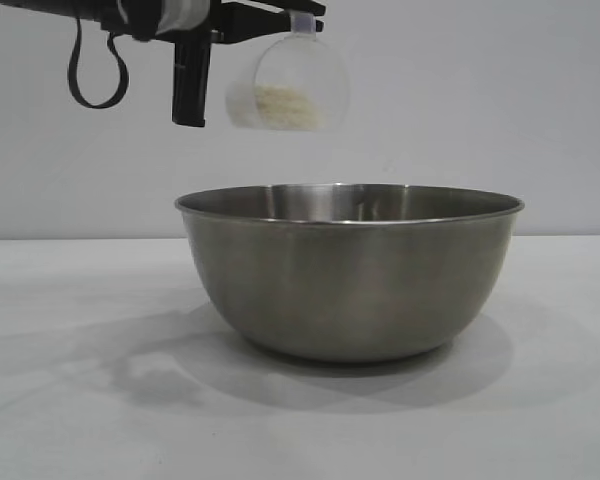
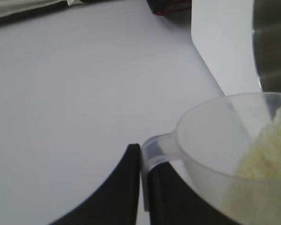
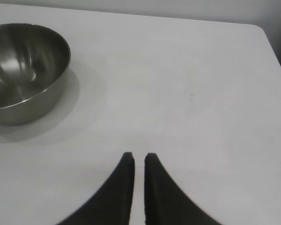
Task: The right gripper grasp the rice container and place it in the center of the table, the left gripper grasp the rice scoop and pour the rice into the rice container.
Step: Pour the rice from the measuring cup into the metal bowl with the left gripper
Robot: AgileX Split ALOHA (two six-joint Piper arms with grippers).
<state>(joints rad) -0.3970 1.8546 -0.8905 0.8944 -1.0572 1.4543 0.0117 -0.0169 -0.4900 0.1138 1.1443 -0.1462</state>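
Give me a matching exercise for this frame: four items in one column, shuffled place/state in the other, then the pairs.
Items
1. rice scoop
2. rice container
3. right tool
4. rice

States
A. standing upright on the table, no rice seen in it
B. nearly closed, holding nothing, away from the bowl
C. tilted above the bowl, handle pinched by the left tool
D. piled against the lower wall of the tilted cup

Pairs: 1-C, 2-A, 3-B, 4-D

Lighting even, bright, diffuse.
Soft shadow pools on the table (image 1: 80, 400) beneath the rice container (image 1: 350, 275); the rice scoop (image 2: 225, 154) by the left gripper (image 2: 141, 154) blurs.
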